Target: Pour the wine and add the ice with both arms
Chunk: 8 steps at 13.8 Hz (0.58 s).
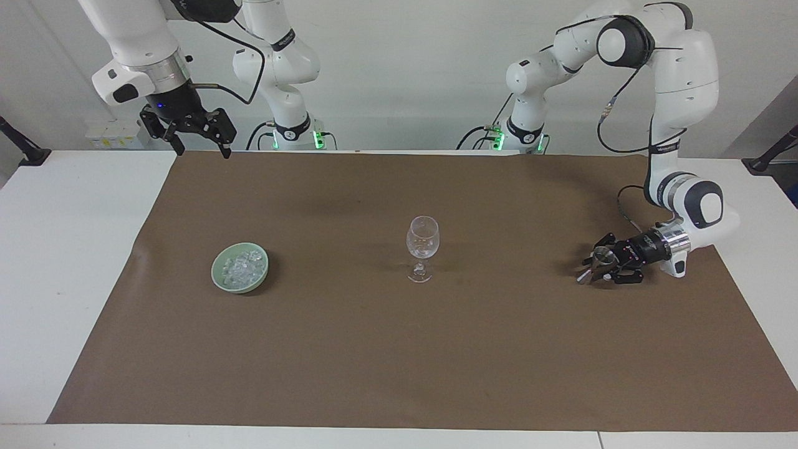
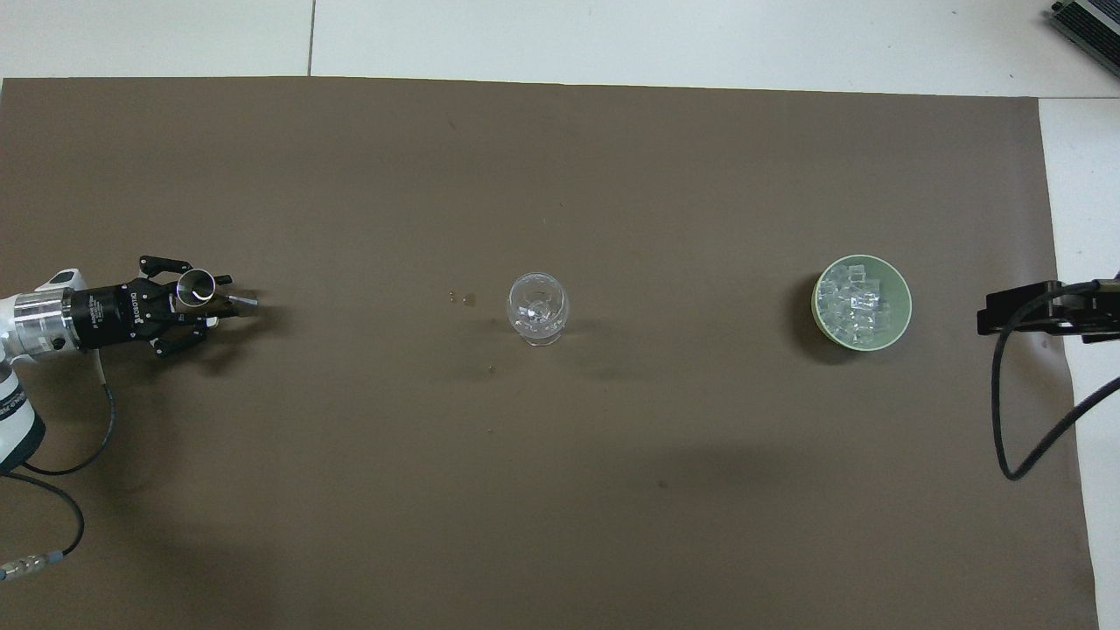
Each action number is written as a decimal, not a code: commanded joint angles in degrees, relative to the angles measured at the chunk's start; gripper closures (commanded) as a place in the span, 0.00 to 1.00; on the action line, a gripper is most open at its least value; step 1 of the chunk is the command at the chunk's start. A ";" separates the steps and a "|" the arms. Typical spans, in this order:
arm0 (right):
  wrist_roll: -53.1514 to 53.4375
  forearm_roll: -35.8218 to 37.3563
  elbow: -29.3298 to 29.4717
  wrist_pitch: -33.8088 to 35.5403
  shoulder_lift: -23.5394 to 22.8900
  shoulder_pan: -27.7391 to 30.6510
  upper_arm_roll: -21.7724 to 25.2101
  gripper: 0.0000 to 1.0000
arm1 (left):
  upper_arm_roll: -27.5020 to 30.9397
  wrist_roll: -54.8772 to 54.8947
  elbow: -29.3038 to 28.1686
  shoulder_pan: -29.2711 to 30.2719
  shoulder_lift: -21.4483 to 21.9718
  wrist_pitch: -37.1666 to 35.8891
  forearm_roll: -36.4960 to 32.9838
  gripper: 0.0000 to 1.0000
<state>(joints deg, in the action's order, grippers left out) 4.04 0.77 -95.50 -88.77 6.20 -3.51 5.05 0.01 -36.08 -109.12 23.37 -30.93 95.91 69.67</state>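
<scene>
left end effector (image 1: 597, 267) closing on small metal cup (image 1: 601, 255), seemingly | lift level, slow toward wine glass (image 1: 423, 240) | right end effector (image 1: 196, 142) apart, waiting

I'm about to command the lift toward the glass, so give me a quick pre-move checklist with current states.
1. Metal cup sits inside the left pincer, low over the mat at the left arm's end: ok.
2. Firm grip on the cup: cannot tell.
3. Wine glass upright at mid-mat, nothing touching it: ok.
4. Stretch of mat between cup and glass free of things: ok.
5. Ice heaped in the green bowl, toward the right arm's end: ok.
6. Right pincer open, raised over the mat's edge on the bowl's side, waiting: ok.
</scene>
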 commanded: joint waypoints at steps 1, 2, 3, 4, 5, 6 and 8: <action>-0.79 -0.95 -1.62 -0.35 1.45 0.26 -0.13 0.00 | 0.52 1.27 -0.13 0.19 -0.45 -1.25 0.46 0.54; -0.79 -0.95 -1.62 -0.44 1.45 0.26 -0.13 0.00 | 0.52 1.27 -0.13 0.19 -0.45 -1.34 0.46 0.54; -0.79 -0.95 -1.62 -0.44 1.45 0.26 -0.13 0.00 | 0.52 1.44 -0.13 0.19 -0.36 -1.43 0.46 0.54; -0.79 -0.95 -1.62 -0.44 1.45 0.26 -0.13 0.00 | 0.52 1.53 -0.13 0.36 -0.36 -1.43 0.46 0.56; -0.79 -0.95 -1.62 -0.44 1.45 0.26 -0.13 0.00 | 0.52 1.53 -0.13 0.36 -0.45 -1.52 0.46 0.58; -0.79 -0.95 -1.62 -0.44 1.45 0.26 -0.13 0.00 | 0.52 1.53 -0.13 0.36 -0.36 -1.69 0.46 0.60; -0.79 -0.95 -1.62 -0.44 1.45 0.26 -0.13 0.00 | 0.52 1.62 -0.13 0.36 -0.36 -1.69 0.46 0.64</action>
<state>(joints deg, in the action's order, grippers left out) 4.04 0.77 -95.50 -88.77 6.20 -3.51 5.05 0.15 -35.54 -109.15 23.55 -30.96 95.56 69.67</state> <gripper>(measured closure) 0.000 0.608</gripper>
